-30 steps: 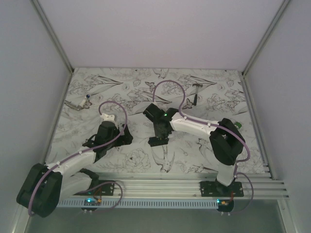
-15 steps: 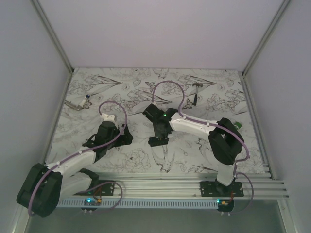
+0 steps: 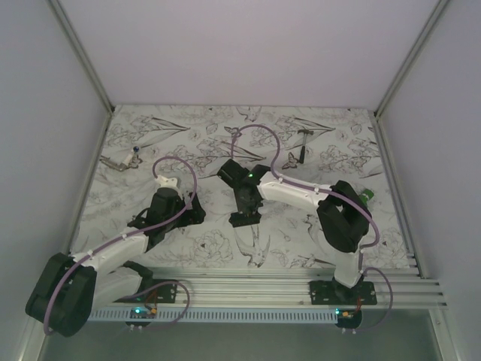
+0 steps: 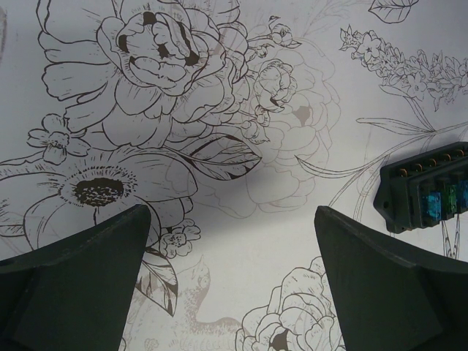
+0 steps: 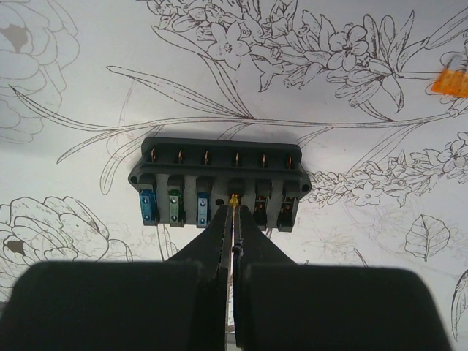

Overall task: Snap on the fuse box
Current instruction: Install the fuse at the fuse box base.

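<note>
The fuse box [image 5: 219, 183] is a black block lying on the flower-print mat, with blue, green and blue fuses in its three left slots. My right gripper [image 5: 232, 208] is shut, its tips pinching a small yellow fuse [image 5: 232, 199] at the fourth slot. In the top view the fuse box [image 3: 245, 219] shows just below the right gripper [image 3: 244, 207]. My left gripper [image 4: 232, 219] is open over bare mat with nothing between its fingers [image 4: 88, 270]. One end of the fuse box [image 4: 428, 194] shows at the right edge of the left wrist view. From above, the left gripper [image 3: 194, 210] sits left of the box.
A tiny hammer [image 3: 304, 131] and a small dark piece [image 3: 294, 156] lie at the back right. A green object [image 3: 367, 194] sits behind the right arm's elbow. A small tool [image 3: 124, 159] lies at the far left. An orange bit [image 5: 452, 82] lies right of the box.
My right gripper has closed the last bit onto the yellow fuse at the box, and its wrist has shifted slightly left. The left arm has not moved.
</note>
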Robot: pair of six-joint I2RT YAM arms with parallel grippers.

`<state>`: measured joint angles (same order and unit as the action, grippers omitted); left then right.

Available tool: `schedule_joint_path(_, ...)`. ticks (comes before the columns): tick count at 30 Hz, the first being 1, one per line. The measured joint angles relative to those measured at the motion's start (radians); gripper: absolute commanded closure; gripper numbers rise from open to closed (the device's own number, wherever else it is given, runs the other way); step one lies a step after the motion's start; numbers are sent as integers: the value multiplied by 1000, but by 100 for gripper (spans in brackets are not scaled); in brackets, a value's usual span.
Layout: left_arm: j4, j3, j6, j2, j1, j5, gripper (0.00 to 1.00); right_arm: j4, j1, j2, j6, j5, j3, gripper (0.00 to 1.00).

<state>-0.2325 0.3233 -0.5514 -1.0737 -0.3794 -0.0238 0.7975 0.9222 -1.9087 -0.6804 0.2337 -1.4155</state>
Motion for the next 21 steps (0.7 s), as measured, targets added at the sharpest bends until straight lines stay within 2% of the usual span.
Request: schedule_joint_path(21, 0, 1, 0, -5, 0, 0, 0, -35, 1, 23, -39, 8, 42, 100)
